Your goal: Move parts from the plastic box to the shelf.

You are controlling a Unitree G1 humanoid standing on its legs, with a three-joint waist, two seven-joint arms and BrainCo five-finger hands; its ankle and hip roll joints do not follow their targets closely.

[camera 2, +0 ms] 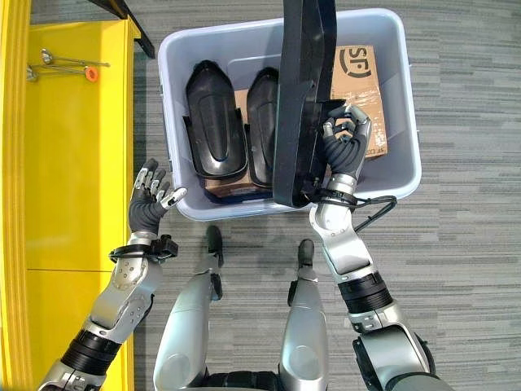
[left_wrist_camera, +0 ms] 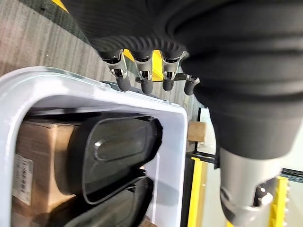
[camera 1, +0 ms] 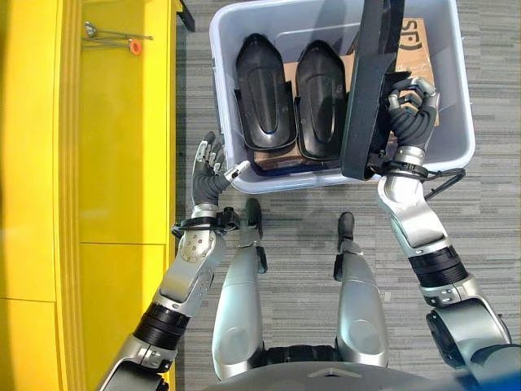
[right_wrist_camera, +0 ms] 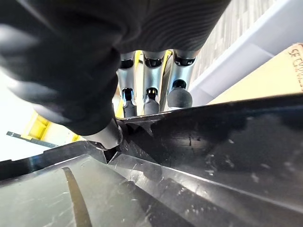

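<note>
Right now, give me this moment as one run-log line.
right hand: shut on black part, lifted above plastic box | left hand: open, outside box | two black parts inside | yellow shelf: no parts

We are seeing the lifted part running off the picture's top edge, so its far end is cut away. It is hiding a little of our right hand, leaving the fingertips half covered. Beyond it, the cardboard in the box is lying partly hidden.
</note>
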